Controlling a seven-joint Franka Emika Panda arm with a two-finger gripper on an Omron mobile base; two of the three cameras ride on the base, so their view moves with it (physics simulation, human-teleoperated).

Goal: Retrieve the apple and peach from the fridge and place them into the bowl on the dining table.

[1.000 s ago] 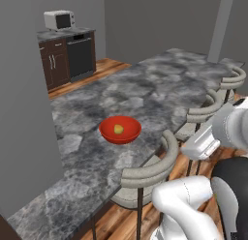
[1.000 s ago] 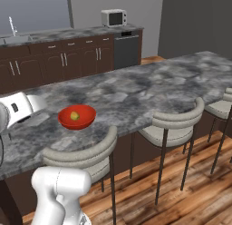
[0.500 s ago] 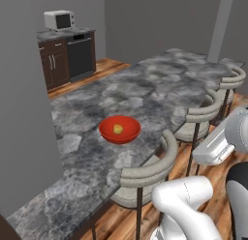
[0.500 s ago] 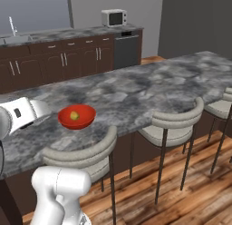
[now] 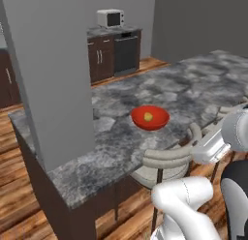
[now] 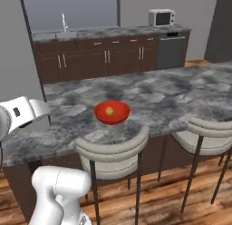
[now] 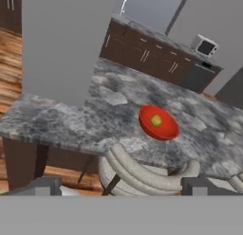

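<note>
The glossy red bowl (image 5: 150, 118) (image 6: 112, 113) (image 7: 158, 122) sits on the mottled grey dining table (image 5: 203, 84) (image 6: 181, 92) (image 7: 57, 120), near its front edge. One small yellow-green fruit (image 5: 148, 116) (image 6: 109, 111) (image 7: 156, 119) lies in it; apple or peach, I cannot tell. My gripper (image 7: 121, 187) is open and holds nothing. It hangs back from the table's edge, below and in front of the bowl, looking over a stool towards it. The fridge is out of view.
Pale cushioned stools (image 5: 167, 159) (image 6: 111, 149) (image 7: 142, 170) line the table's near side, one right under the bowl. A broad grey pillar (image 5: 53, 74) (image 7: 61, 44) stands at the table's left end. Dark brown cabinets with a microwave (image 5: 110, 18) (image 6: 161, 17) (image 7: 205, 47) run along the back wall.
The base has moved, so both base views have shifted and the grey pillar has come into the right one. The bowl with its fruit stays put. The gripper stays open.
</note>
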